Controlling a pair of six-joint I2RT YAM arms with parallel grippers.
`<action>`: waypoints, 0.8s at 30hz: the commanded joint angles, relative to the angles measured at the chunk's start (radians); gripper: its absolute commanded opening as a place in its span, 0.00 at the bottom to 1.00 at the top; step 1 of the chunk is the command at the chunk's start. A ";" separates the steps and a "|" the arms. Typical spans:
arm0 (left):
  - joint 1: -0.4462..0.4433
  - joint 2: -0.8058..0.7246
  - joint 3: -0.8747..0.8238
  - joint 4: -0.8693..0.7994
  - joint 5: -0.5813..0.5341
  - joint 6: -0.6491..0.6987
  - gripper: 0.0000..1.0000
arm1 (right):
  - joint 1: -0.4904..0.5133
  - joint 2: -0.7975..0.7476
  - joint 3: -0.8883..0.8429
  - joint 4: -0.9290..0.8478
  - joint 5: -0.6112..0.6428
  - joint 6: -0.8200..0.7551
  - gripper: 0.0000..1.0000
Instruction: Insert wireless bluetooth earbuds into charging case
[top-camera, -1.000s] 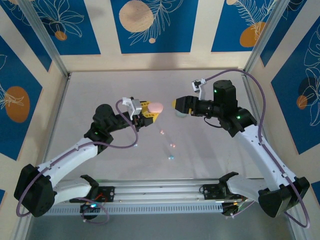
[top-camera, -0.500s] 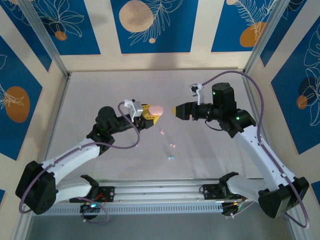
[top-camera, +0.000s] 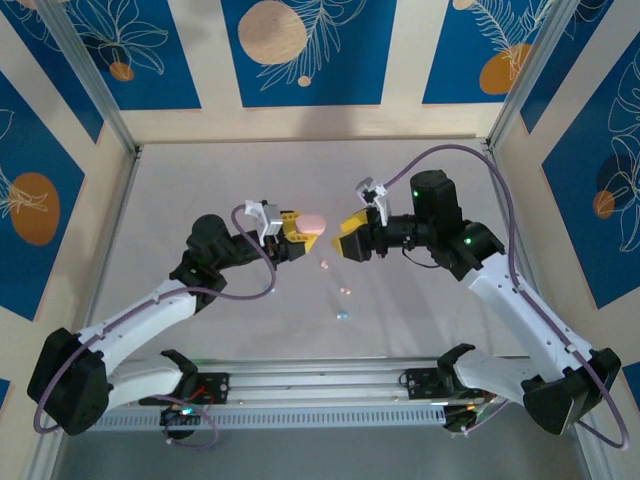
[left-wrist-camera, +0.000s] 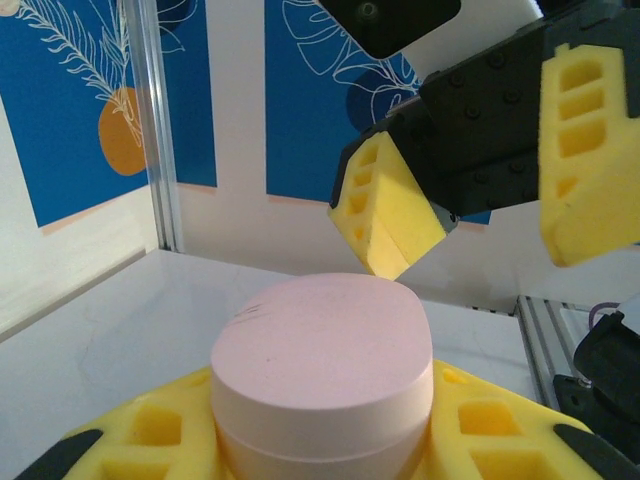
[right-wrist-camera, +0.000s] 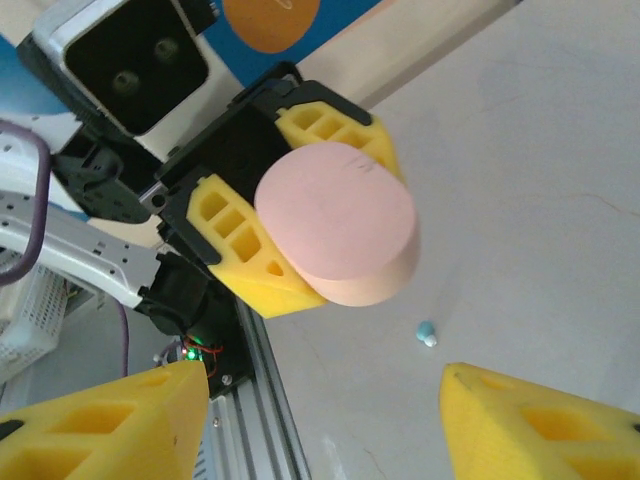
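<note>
1. The wireless bluetooth earbuds (top-camera: 341, 315) lie loose on the table (top-camera: 180, 180) near its middle. The top view gives three tiny glossy specks in a short line, two pinkish and one pale blue, all well below both grippers. The right wrist view shows the light-blue bud (right-wrist-camera: 427, 333) as a small rounded bead on the bare surface.
2. The charging case (top-camera: 314, 219), a pink oval with a flat top and a seam round its side, is held up off the table. Its lid looks shut.
3. The left gripper (top-camera: 303, 228) is clamped on the case from two sides, the flat top turned upward.
4. The right gripper (top-camera: 346, 240) hangs just beside the case, jaws well apart with nothing between them and not touching it.
5. By my judgement the step in hand is opening the case, since no bud is in it.
6. The next move calls for the right fingers to catch the lid at the seam while the left grip holds firm. After that comes a very fine pinch on a bud far smaller than a finger, which could easily skid away.
</note>
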 joint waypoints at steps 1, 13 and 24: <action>-0.009 -0.022 0.004 0.022 0.039 -0.024 0.29 | 0.021 0.001 0.000 0.017 0.031 -0.069 0.63; -0.037 -0.011 0.010 0.044 0.056 -0.047 0.29 | 0.053 0.082 0.047 0.018 0.052 -0.068 0.62; -0.041 -0.018 0.013 0.041 0.087 -0.030 0.28 | 0.010 0.122 0.071 0.070 0.038 0.039 0.55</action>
